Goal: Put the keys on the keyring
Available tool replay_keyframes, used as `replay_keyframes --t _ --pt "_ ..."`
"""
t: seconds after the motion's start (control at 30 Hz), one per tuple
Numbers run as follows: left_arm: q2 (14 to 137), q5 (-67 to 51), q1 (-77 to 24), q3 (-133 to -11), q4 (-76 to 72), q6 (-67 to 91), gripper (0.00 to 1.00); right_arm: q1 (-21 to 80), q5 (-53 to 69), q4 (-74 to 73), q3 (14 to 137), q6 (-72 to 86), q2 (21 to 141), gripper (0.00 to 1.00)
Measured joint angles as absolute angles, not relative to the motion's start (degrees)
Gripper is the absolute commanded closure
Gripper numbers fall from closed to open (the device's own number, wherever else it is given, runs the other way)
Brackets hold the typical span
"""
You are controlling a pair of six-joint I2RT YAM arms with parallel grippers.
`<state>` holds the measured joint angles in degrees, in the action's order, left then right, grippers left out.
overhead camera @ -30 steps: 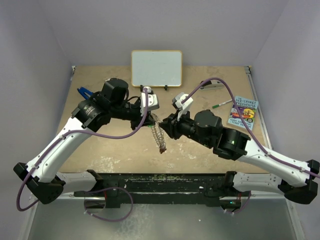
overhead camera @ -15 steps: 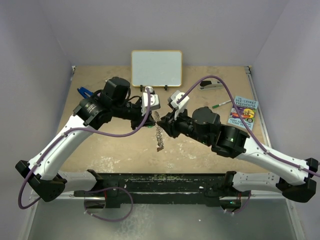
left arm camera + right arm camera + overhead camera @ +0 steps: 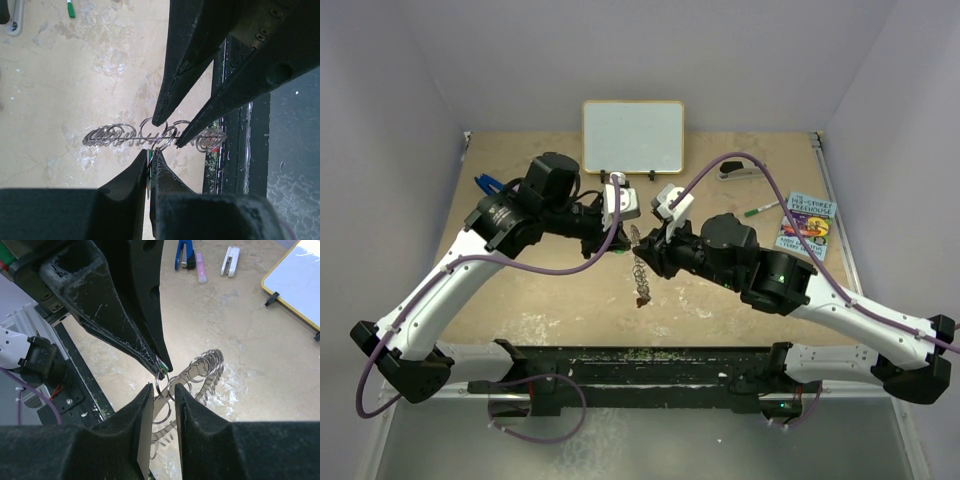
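The keyring (image 3: 639, 268) hangs in the air over the table's middle, a silver band fringed with small rings. My right gripper (image 3: 643, 250) is part open around its upper part. In the right wrist view the band (image 3: 200, 371) runs down between my right gripper's (image 3: 162, 386) fingers. My left gripper (image 3: 150, 153) is shut on a green-headed key (image 3: 149, 167), whose small ring touches the keyring (image 3: 115, 136) just above the fingertips. The key's green head (image 3: 162, 371) also shows at the left fingertips. A small red piece (image 3: 642, 298) hangs at the ring's low end.
A whiteboard (image 3: 632, 136) stands at the back. A book (image 3: 806, 224), a green-capped pen (image 3: 761, 209) and a stapler (image 3: 738, 171) lie at the right. A blue tool (image 3: 486, 185) lies at the far left. The black front rail (image 3: 640, 355) runs below the grippers.
My right arm has edged left and slightly back. The left arm has barely moved. Both grippers are unchanged.
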<state>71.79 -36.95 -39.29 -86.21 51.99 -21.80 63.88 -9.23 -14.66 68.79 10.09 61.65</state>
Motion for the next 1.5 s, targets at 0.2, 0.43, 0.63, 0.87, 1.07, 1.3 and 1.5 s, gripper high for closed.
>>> replay_keyframes --t 0.2,0.43,0.63,0.87,1.07,1.3,1.5 --pt "71.8 -37.1 -39.3 -86.4 52.0 -22.1 0.96 64.0 -9.2 -14.8 68.8 10.1 61.6 0.72" --pt "71.8 -37.7 -39.3 -86.7 52.0 -21.6 0.96 64.1 -9.2 -14.8 68.8 10.0 61.9 0.90" --pt "71.8 -38.0 -39.0 -86.8 52.1 -21.2 0.96 64.2 -9.2 -14.7 69.3 9.6 62.5 0.92" --pt "71.9 -38.4 -39.0 -87.1 52.5 -20.6 0.96 64.2 -9.3 -14.6 69.4 8.8 62.5 1.00" --pt "71.9 -40.3 -39.1 -87.4 51.5 -20.3 0.96 64.3 -9.3 -12.4 67.0 8.6 59.2 1.00" --pt "71.9 -43.3 -39.4 -87.7 49.8 -19.6 0.96 64.6 -9.0 -9.8 65.4 8.6 56.2 1.00" --pt "72.4 -44.4 -39.3 -87.7 49.9 -19.0 0.96 64.6 -7.9 -7.9 64.3 8.6 55.7 1.00"
